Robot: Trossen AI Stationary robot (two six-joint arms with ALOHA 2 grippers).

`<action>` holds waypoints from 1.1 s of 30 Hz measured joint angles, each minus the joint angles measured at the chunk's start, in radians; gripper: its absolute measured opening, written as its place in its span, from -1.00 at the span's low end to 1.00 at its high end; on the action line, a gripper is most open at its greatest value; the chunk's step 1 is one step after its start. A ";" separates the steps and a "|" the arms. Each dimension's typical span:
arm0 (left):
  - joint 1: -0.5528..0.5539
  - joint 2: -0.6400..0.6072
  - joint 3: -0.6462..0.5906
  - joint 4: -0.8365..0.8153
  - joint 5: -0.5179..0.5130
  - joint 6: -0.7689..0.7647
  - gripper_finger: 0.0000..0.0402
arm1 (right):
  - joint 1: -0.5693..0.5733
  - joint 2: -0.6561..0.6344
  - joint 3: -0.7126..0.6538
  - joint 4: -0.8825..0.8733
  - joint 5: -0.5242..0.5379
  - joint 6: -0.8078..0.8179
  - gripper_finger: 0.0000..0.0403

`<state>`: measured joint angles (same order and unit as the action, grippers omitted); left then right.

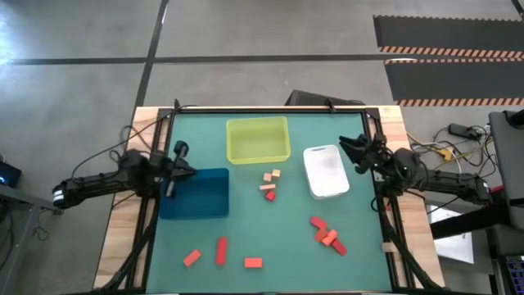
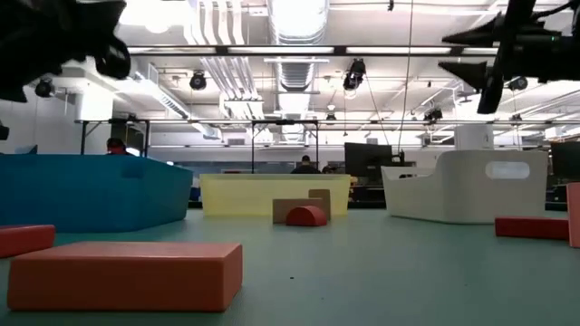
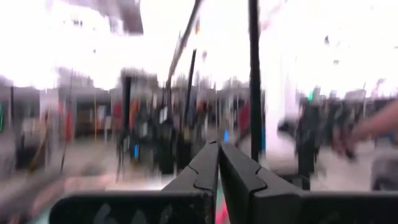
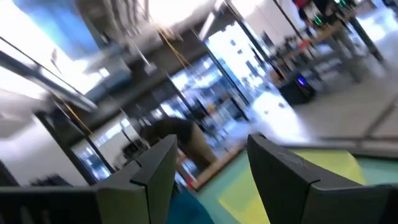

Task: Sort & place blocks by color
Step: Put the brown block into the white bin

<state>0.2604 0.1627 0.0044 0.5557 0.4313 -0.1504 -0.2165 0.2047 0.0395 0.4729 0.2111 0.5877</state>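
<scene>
blocks [image 1: 269,186] lie loose near yellow tray [image 1: 258,140]. left gripper [image 1: 178,160] jaws closed empty, right gripper [image 1: 354,152] jaws apart; risk: nudging neighbours, mis-sort.

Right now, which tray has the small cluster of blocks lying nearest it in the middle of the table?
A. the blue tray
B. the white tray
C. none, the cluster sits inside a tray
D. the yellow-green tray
D: in the high view the middle cluster of blocks lies on the mat just below the yellow-green tray.
</scene>
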 joint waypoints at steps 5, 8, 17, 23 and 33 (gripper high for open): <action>0.000 0.001 0.000 0.240 -0.001 0.000 -1.00 | 0.000 0.000 0.000 0.083 0.000 -0.003 -0.07; 0.000 -0.001 0.000 0.369 -0.001 0.000 -1.00 | 0.000 -0.001 0.000 0.096 0.000 -0.003 -0.07; 0.000 -0.001 0.000 0.601 -0.002 0.000 -1.00 | 0.000 -0.001 0.000 0.094 0.002 -0.004 -0.07; 0.000 -0.002 0.000 0.622 -0.002 -0.001 -1.00 | 0.000 0.003 0.000 0.095 0.111 0.096 -0.07; 0.000 0.007 0.013 0.607 -0.156 -0.072 -1.00 | 0.000 0.114 0.168 0.081 0.097 0.080 -0.07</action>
<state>0.2607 0.1698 0.0172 1.1631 0.2749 -0.2228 -0.2161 0.3183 0.2072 0.5536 0.3078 0.6677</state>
